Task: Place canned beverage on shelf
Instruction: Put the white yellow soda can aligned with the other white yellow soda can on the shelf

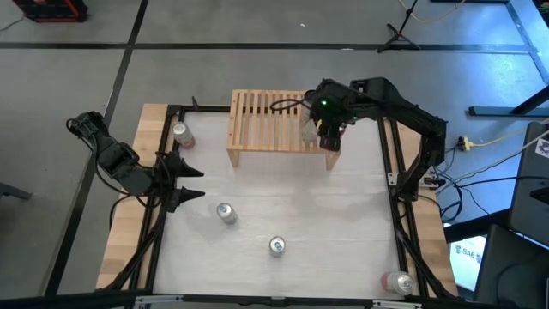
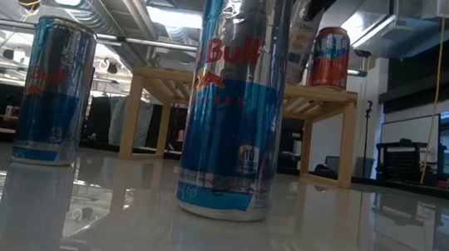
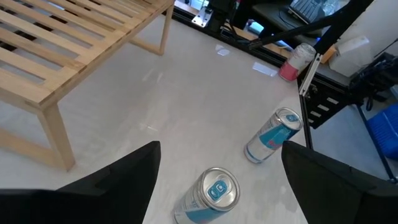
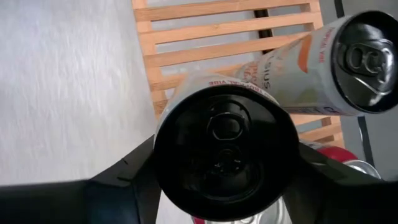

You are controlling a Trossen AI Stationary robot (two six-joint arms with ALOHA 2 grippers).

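White tabletop (image 1: 300, 206), glossy, with loose stock on it. Near the front edge stands one blue-and-silver can (image 2: 235, 102); a second blue can (image 2: 54, 91) stands farther back towards the left side. Neither is in play now.

Left gripper (image 1: 182, 180): parked at the left edge of the table, fingers spread wide, holding nothing. Leave it there.

Far side: the shelf (image 1: 266, 120), slatted top. Right gripper (image 1: 328, 129) is over its right end, opening around its can (image 4: 225, 146), which is upright with its top facing the wrist camera. Whether its base touches the slats cannot be told from these views.

Neighbours on the shelf: a pale can (image 4: 336, 62) just beside the gripper's can, appearing close enough to touch, and a red can (image 2: 330, 57) at the right end.

Judgement: this is the set-down step, task nearly done. To do it well:
- Lower straight down and keep the can vertical; any sideways drift will likely push the pale can.
- Land the base across two slats, not in a gap, or it may tip.
- Open the fingers only after the base is seated, and only as far as the pale can allows.
- Lift straight up before pulling back.
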